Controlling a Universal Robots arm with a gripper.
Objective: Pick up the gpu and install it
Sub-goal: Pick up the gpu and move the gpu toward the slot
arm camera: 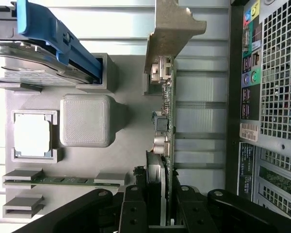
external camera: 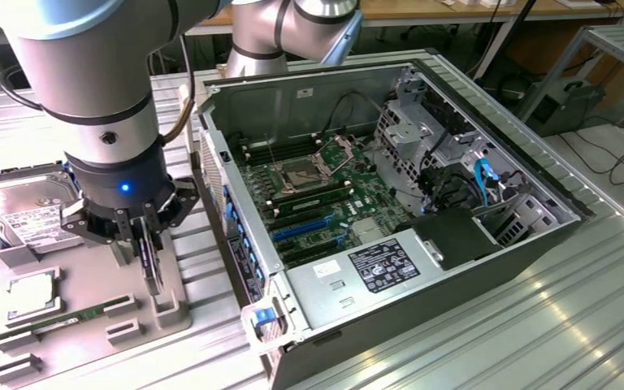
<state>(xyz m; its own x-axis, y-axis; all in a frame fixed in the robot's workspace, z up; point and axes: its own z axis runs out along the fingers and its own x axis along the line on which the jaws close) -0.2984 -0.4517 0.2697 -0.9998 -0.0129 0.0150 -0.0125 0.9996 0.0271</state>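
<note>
Gripper (external camera: pixel 139 234): narrowed onto the gpu (external camera: pixel 153 268), with its fingers (arm camera: pixel 133 211) pressed to the card's two faces from above.
Card: it stands on edge with its silver bracket at one end, to the exterior view's left of the computer case (external camera: pixel 323 97) and just beside the case's rear panel.
Support: the card's lower edge is at a slotted holder on the grey parts tray (external camera: pixel 90 276), which lies on that same side of the case. I cannot tell whether the edge sits in the slot or has cleared it.
Case: it lies open side up, with the motherboard (external camera: pixel 323 191) exposed and the blue expansion slots (external camera: pixel 296 230) bare.
Step in hand: the pick-up, as I judge it — the grasp is made and the card is not yet over the case.
Next move calls for: probably a straight pull clear of the holder, the card kept upright and the grip firm — any tilt could bind the edge.
</note>
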